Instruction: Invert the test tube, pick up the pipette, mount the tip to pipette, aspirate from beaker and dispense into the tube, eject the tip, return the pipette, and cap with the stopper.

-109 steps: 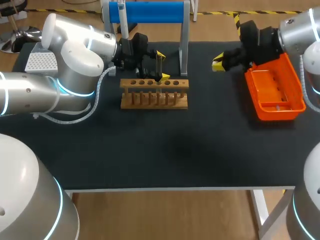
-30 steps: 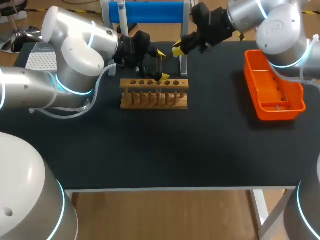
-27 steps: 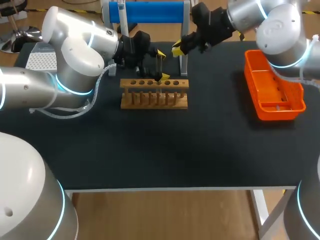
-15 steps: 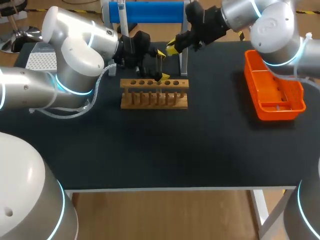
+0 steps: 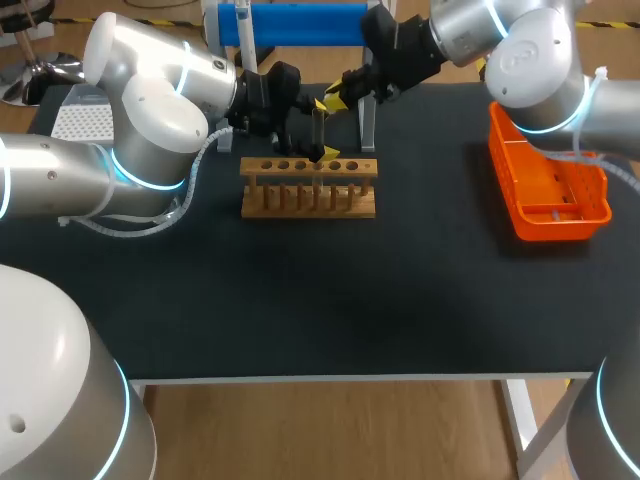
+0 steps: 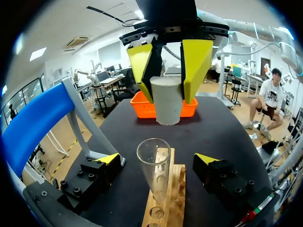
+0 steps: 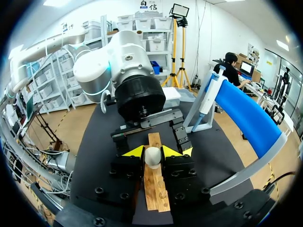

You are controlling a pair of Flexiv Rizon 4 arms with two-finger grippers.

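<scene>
A clear test tube [image 6: 154, 172] stands mouth up in the wooden rack [image 5: 308, 190]. My left gripper [image 6: 158, 161] is open, one fingertip on each side of the tube without touching it. My right gripper [image 7: 153, 152] is shut on a pale stopper [image 6: 168, 101], which hangs just above the tube's mouth. In the head view both grippers meet at the tube [image 5: 318, 128] behind the rack. The pipette [image 5: 243, 25] hangs on the blue stand [image 5: 300, 22] at the back.
An orange bin [image 5: 548, 185] lies at the right side of the table. A white tip box [image 5: 78, 122] sits at the far left, behind my left arm. One post of the stand [image 5: 368, 95] rises just right of my right gripper.
My right arm has carried the stopper leftward, from beside the orange bin to just above the tube. The left arm and the tube have kept still.
</scene>
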